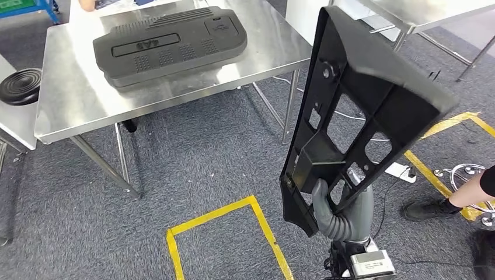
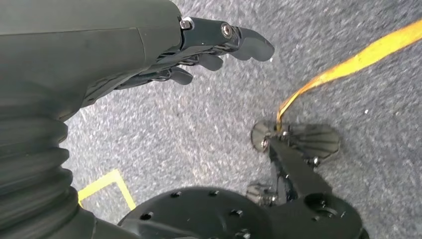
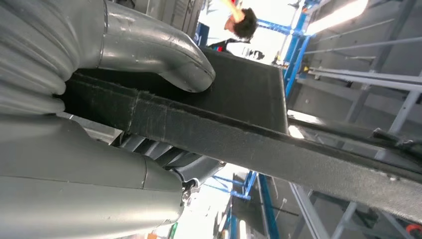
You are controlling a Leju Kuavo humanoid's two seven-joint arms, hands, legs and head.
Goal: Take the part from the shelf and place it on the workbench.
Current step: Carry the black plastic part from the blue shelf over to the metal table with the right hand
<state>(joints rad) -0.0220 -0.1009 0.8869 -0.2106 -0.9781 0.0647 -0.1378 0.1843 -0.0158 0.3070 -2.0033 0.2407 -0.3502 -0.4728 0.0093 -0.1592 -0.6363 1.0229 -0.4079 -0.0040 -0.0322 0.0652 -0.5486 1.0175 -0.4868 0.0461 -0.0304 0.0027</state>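
Nearest us, our right hand (image 1: pixel 341 213) grips the black part (image 1: pixel 356 111) at its lower end, thumb clamped over one edge in the right wrist view, fingers wrapped on the other side. The part's long axis rises from the hand, tilting up and away, its broad end above the grey carpet (image 1: pixel 192 169). Our left hand (image 2: pixel 199 55) hangs over the floor, fingers loosely extended, holding nothing. Further off and to the left stands the steel counter (image 1: pixel 70 105), already carrying a similar black moulded part (image 1: pixel 169 44). We judge the carried part must travel forward and leftward, with the right arm alone placed to deliver it.
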